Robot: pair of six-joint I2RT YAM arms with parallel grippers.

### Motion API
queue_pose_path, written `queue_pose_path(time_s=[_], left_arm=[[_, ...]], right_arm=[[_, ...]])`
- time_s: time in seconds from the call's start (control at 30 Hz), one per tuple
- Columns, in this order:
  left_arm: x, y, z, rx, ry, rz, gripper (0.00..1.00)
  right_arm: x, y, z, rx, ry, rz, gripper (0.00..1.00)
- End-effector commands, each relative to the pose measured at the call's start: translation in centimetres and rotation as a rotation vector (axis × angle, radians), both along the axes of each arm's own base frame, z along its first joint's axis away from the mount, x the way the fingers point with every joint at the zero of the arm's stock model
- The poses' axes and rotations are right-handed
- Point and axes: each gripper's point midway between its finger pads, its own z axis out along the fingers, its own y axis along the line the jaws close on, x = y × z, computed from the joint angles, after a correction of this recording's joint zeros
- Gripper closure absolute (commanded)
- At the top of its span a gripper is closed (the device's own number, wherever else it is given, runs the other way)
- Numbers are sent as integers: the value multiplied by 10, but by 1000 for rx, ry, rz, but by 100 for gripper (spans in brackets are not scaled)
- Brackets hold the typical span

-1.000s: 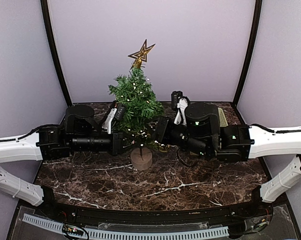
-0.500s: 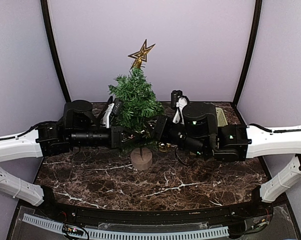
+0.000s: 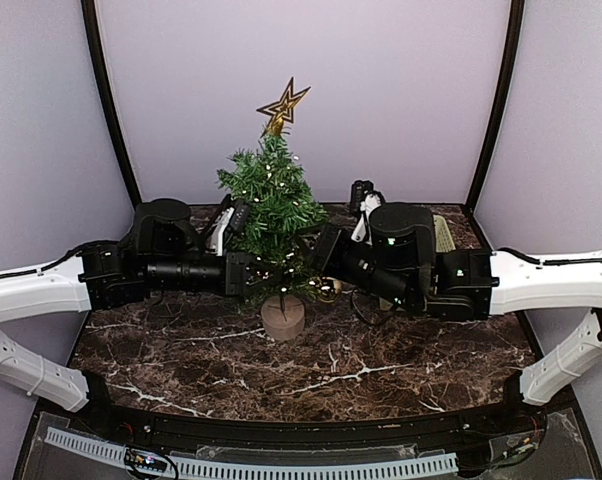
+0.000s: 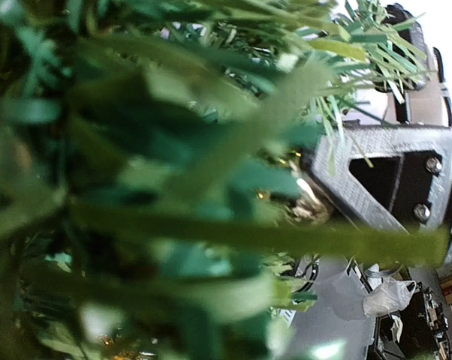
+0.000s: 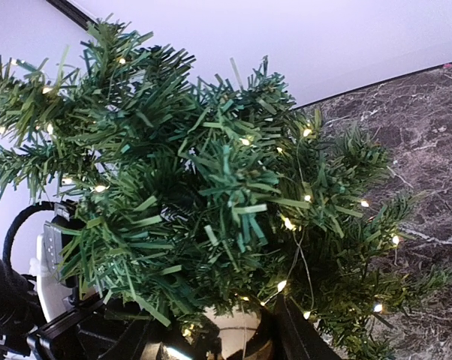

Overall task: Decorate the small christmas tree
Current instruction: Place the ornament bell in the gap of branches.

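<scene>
The left hand has pushed slightly deeper into the lower branches of the small christmas tree [image 3: 273, 200], which stands mid-tabletop [image 3: 381, 370] toward the far edge. The left hand [image 3: 249, 274] is clamped shut among needles; the right hand [image 5: 215, 341] grips a gold bauble [image 5: 233, 330].

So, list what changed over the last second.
The left gripper has pushed rightward, deeper into the lower branches of the small christmas tree. The right gripper barely shifted, closed on the gold bauble. Tree and star stayed put.
</scene>
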Motion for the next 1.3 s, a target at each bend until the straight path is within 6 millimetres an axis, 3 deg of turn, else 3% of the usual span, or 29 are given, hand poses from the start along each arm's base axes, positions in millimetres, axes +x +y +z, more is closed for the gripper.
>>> queue_pose_path(time_s=[0.0,0.7,0.97,1.27], left_arm=[[-2,-5,25,-69,-43,-37,100],[-4,10,31,-71,-100,-10,100],[1,10,27,-60,-84,16,99],[5,9,13,-39,-24,28,99]], right_arm=[[4,-7,19,103,4,-3,67],[-13,-1,31,196,-46,136,69],[-2,-14,13,150,26,42,69],[1,-11,7,123,53,30,69]])
